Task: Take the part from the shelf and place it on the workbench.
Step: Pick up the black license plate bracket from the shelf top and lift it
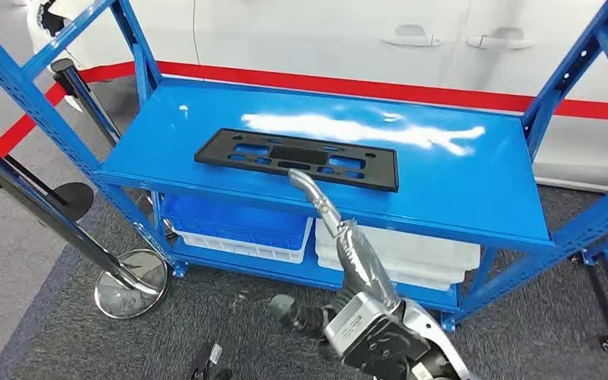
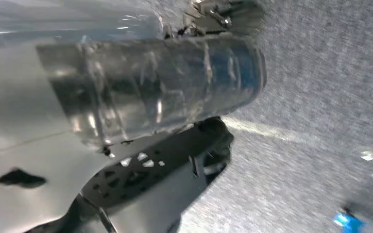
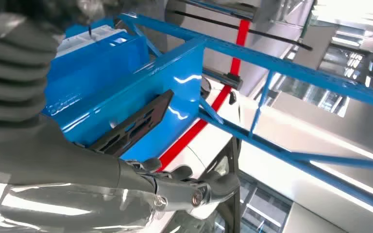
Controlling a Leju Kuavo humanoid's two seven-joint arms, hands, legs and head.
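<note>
The part (image 1: 297,158), a flat black plate with cutouts, is lying on the blue shelf (image 1: 459,170), its long axis running side to side along the front edge. The right hand (image 1: 305,184) is reaching to its near edge, one finger extended; whether it is gripping, I cannot tell.

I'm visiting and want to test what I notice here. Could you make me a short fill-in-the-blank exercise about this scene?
1. The flat black part lies on the ____ shelf.
2. The right hand reaches toward the part's ____ edge.
3. White trays sit on the shelf level ____ the part.
4. A ____ barrier belt runs in front of the white car behind.

Missing words: blue; near; below; red
</note>
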